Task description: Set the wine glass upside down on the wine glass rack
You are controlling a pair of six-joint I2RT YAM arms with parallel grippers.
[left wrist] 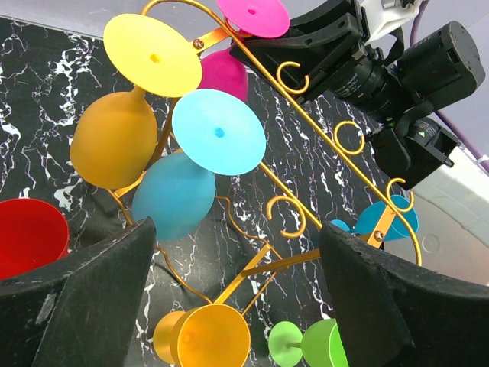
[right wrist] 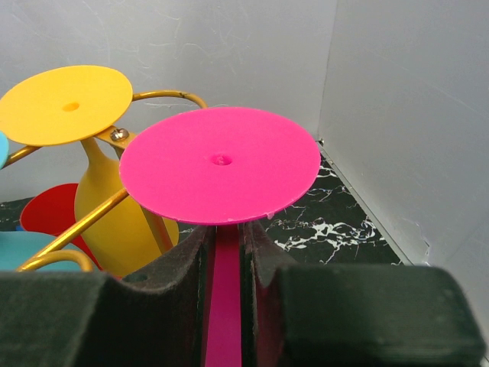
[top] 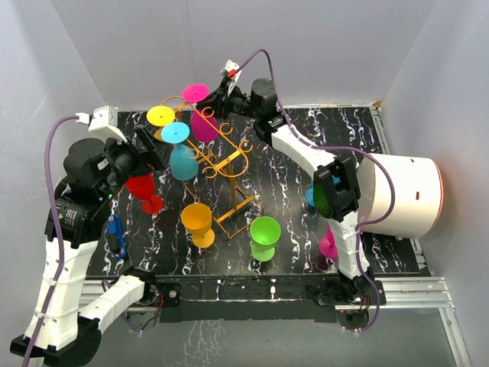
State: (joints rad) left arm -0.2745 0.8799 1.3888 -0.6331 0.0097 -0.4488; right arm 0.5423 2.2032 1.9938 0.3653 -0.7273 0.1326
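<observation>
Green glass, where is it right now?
In the top view the green glass stands upright near the table's front edge, just right of the wine glass rack's base, opposite the standing orange glass.

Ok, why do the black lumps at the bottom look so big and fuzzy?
Left wrist view: the left gripper has its fingers right by the lens, so they loom large and soft, while the blue glass looks crisp. Right wrist view: the right gripper blurs likewise around the pink wine glass, whose foot is sharp. Top view: even light, nothing fuzzy.
</observation>
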